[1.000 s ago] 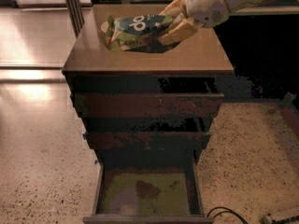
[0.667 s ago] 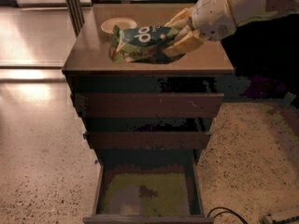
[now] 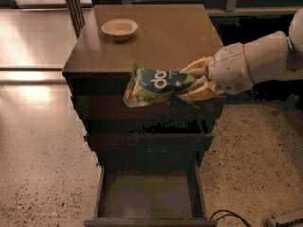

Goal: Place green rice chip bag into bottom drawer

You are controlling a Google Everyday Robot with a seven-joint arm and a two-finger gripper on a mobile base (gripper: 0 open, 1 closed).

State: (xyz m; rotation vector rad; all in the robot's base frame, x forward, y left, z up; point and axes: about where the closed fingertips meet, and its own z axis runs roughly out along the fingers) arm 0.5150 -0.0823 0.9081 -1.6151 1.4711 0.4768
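Bottom drawer [image 3: 147, 197] stands pulled open nearest the camera, only its greenish floor showing inside. Above it, level with the top drawer front, the bag [image 3: 158, 84] hangs in the air, clamped at its right end by the gripper [image 3: 187, 84] reaching in from the right. Farther back, a beige bowl [image 3: 120, 28] sits on the cabinet [image 3: 175, 37] top.

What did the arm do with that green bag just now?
The gripper, still shut on the green rice chip bag, carried it forward off the cabinet top and lower, in front of the upper drawers. The bowl and open bottom drawer stayed put.
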